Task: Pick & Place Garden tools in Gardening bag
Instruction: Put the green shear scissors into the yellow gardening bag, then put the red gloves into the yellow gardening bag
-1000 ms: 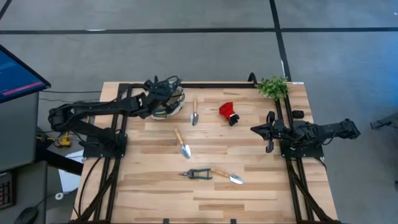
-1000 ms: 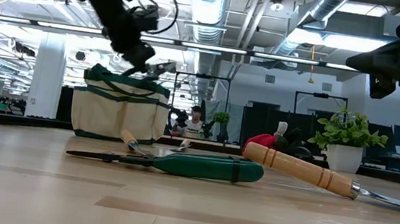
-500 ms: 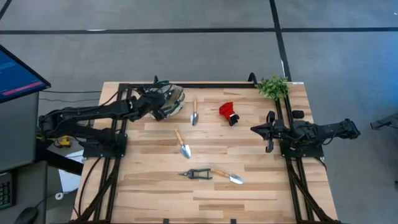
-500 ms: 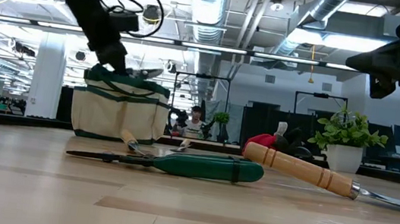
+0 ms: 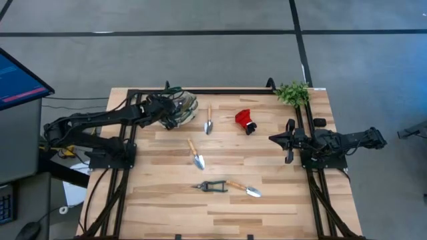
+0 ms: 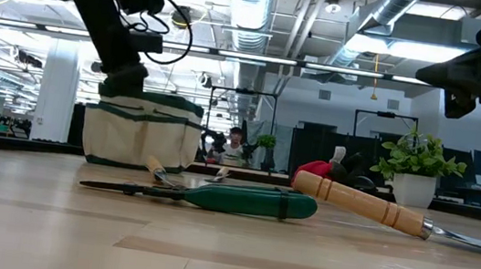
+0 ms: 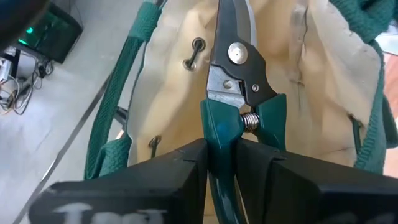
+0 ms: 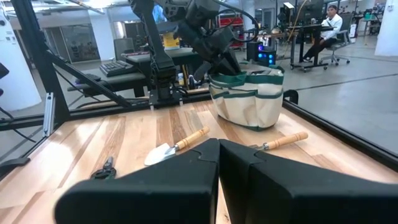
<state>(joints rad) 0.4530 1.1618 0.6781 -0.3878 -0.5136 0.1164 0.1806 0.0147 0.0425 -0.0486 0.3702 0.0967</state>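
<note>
The beige gardening bag (image 5: 187,107) with green trim stands at the table's far left, also clear in the low view (image 6: 141,132). My left gripper (image 5: 171,112) slants down into its open mouth, shut on green-handled pruning shears (image 7: 239,68). On the table lie a trowel (image 5: 209,120), a red glove piece (image 5: 244,120), a second trowel (image 5: 195,154), dark shears (image 5: 212,187) and a third trowel (image 5: 244,189). My right gripper (image 5: 288,145) hangs shut and level at the table's right, touching nothing. My left gripper pinches one green handle (image 7: 219,140) of the pruning shears between its two fingers, just behind the pivot and spring. The fingers lie along the shears and slant down from the table's left. The blades (image 7: 231,25) point away from the fingers into the bag's beige inside.
A leafy plant in a white pot (image 5: 292,93) stands at the far right corner. Black frame rails (image 5: 127,160) run along the table's left and right sides. Bare wood lies along the near edge (image 5: 220,217). People sit in the room beyond the table.
My left gripper has gone down and toward the table's left edge, tipping its fingers more steeply downward. The shears it holds have sunk with it: their blades stood above the bag's rim before and are now inside the bag's mouth. The grip has stayed shut.
</note>
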